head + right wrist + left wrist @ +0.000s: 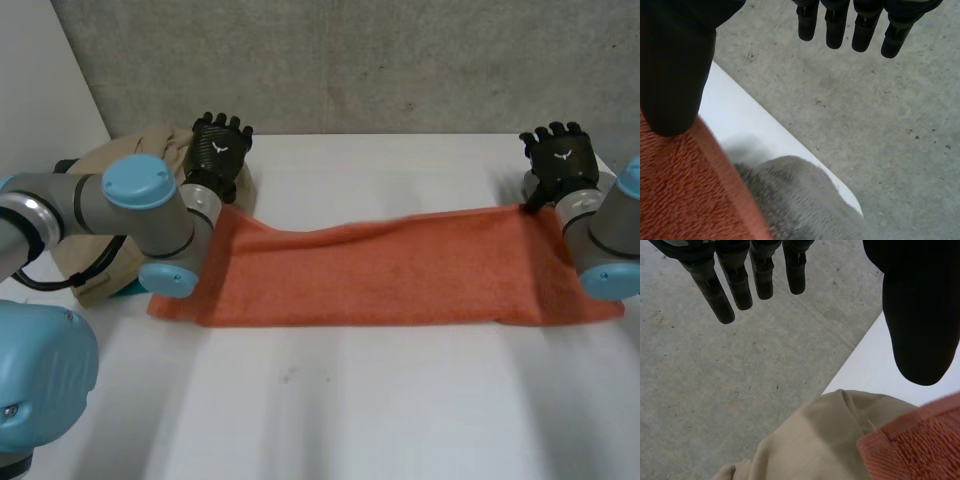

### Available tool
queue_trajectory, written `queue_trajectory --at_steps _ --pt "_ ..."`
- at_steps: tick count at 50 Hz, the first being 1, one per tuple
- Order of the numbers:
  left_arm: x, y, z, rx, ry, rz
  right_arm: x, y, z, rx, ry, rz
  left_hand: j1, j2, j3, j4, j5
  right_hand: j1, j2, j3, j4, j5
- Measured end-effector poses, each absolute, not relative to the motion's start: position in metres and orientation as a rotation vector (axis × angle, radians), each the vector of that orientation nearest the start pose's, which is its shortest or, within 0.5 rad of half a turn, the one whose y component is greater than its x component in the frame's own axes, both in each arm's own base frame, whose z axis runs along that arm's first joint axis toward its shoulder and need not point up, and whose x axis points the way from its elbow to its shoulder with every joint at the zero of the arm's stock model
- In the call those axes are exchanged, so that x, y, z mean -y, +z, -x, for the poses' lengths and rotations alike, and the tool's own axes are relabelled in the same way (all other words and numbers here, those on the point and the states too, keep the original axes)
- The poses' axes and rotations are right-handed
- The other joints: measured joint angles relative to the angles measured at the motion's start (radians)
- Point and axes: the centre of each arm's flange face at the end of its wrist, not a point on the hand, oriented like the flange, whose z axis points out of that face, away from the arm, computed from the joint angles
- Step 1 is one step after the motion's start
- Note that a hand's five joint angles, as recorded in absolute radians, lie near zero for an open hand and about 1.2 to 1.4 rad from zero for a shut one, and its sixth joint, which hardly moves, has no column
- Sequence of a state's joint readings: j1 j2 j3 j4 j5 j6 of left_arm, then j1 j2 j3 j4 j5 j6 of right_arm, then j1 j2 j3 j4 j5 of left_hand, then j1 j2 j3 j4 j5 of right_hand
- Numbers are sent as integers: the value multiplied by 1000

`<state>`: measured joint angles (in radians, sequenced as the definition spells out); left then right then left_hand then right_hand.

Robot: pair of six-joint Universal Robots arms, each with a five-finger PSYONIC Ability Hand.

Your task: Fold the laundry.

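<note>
Across mid-frame on the counter we've got the orange towel stretched wide, its far edge sagging. Upper left, the left hand sits at one far corner, fingers straight, gripping nothing. Upper right, the right hand is likewise open. Beige cloth is heaped far left.
</note>
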<state>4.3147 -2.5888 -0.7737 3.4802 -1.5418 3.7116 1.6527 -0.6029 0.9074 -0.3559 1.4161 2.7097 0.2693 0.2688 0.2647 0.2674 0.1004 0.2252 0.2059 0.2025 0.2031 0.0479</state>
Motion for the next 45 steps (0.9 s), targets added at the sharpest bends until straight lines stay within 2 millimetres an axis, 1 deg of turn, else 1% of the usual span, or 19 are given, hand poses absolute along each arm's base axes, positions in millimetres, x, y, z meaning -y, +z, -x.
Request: queue_trajectory --at_steps 4,9,13,14,16,18,21,23,25,29,32,33,34,36,37,39,40,44,45 --pt "417 171 320 -1781 -2264 -955 476 163 -185 -2164 -2336 760 0 0 0 0 0 0 0 0 0 0" --pt "396 191 315 -1797 -2257 -968 450 188 -182 -2212 -2203 819 -4 -2 -2 -2 -4 0 0 0 0 0" --pt "373 209 308 -1814 -2250 -981 426 202 -165 -2298 -2068 854 -4 -5 -2 -5 -21 0 0 0 0 0" --pt "370 210 306 -1817 -2249 -982 424 203 -164 -2306 -2057 855 -4 -5 -2 -6 -21 0 0 0 0 0" --pt "355 217 301 -1838 -2241 -989 409 201 -145 -2399 -1954 867 -4 -6 -2 -6 -21 3 7 7 8 4" --pt "346 219 297 -1855 -2237 -992 402 197 -137 -2442 -1907 873 -4 -7 -2 -7 -21 8 21 24 25 13" --pt "330 220 292 -1900 -2232 -991 387 181 -117 -2552 -1787 897 -4 -7 -2 -7 -22 67 87 94 90 76" --pt "324 220 290 -1925 -2232 -988 383 174 -111 -2585 -1749 907 -4 -7 -2 -7 -22 97 118 125 123 108" --pt "315 217 288 -1964 -2231 -985 377 162 -99 -2634 -1692 924 -4 -7 -2 -7 -22 127 138 151 151 138" --pt "305 211 287 -2016 -2225 -988 373 146 -86 -2665 -1646 933 -4 -7 -2 -7 -22 138 141 164 166 154" --pt "300 207 288 -2039 -2217 -998 373 138 -81 -2662 -1641 934 -4 -7 -2 -7 -22 193 183 210 209 198" --pt "298 205 289 -2046 -2213 -1003 374 133 -79 -2659 -1640 933 -4 -7 -2 -7 -22 306 317 328 321 305" --pt "298 204 289 -2048 -2212 -1005 375 132 -79 -2658 -1642 933 -4 -7 -2 -7 -22 328 341 349 348 331" --pt "296 202 290 -2055 -2206 -1013 377 128 -76 -2656 -1656 928 -4 -7 -2 -7 -22 591 596 595 595 570" --pt "295 201 290 -2057 -2202 -1017 380 126 -73 -2660 -1676 919 -4 -7 -2 -7 -22 787 822 798 800 767" --pt "294 200 290 -2059 -2199 -1020 385 125 -65 -2675 -1714 900 -4 -7 -2 -7 -22 878 944 937 940 896" --pt "294 200 290 -2059 -2199 -1021 387 126 -60 -2687 -1739 888 -4 -7 -2 -7 -22 878 965 963 968 908" --pt "291 206 288 -2046 -2213 -1015 397 134 -35 -2741 -1854 848 -4 -7 -2 -7 -22 878 968 979 988 910" --pt "290 209 287 -2039 -2220 -1010 400 139 -27 -2759 -1896 843 -4 -7 -2 -7 -22 878 968 980 990 910"
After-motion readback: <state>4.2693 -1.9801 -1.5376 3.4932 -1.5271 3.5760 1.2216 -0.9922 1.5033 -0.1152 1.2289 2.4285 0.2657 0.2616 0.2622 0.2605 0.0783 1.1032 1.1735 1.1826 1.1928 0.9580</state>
